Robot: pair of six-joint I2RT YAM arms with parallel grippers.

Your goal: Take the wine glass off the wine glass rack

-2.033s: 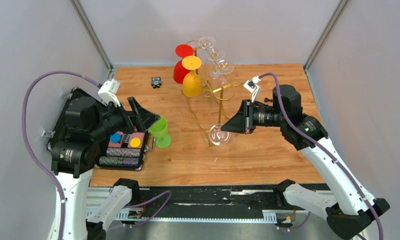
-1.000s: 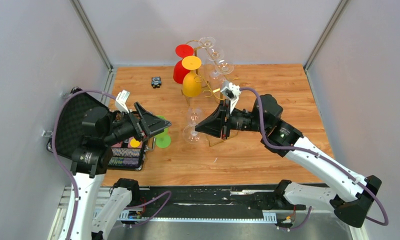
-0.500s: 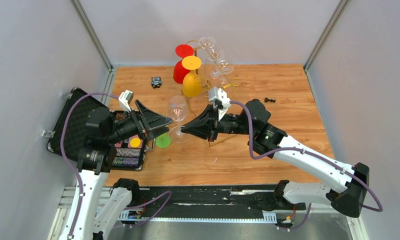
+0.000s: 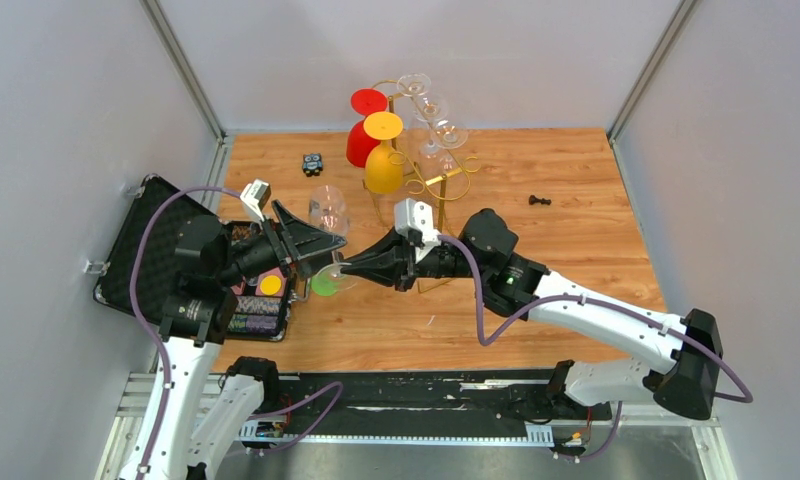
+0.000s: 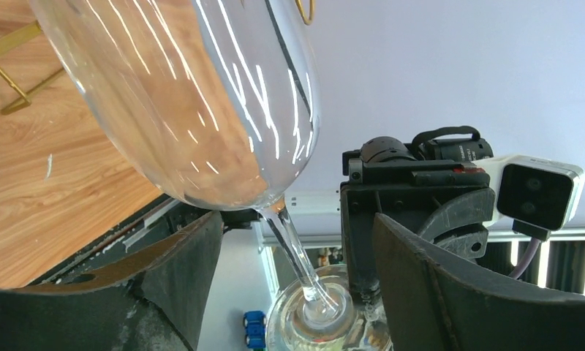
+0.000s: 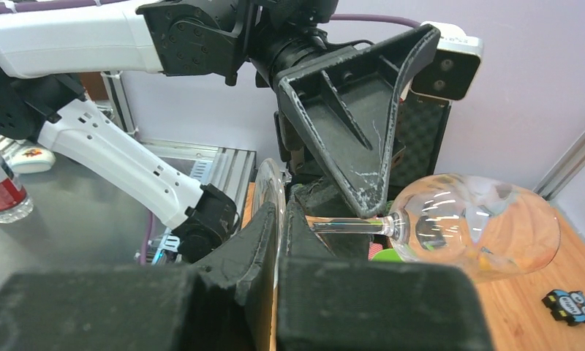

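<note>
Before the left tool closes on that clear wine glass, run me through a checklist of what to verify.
1. The right tool clamps the foot of the clear wine glass: ok.
2. Glass free of the tall gold wire rack: ok.
3. Stem sits between the fingers of the left tool: ok.
4. Left tool gripping the stem: not ok, jaws open and apart from it.
5. Glass clear of the green plastic cup beneath: ok.

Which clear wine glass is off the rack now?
The clear glass gripped by its foot in the right pincer, beside the left pincer; the other clear glasses hang on the gold rack.
</note>
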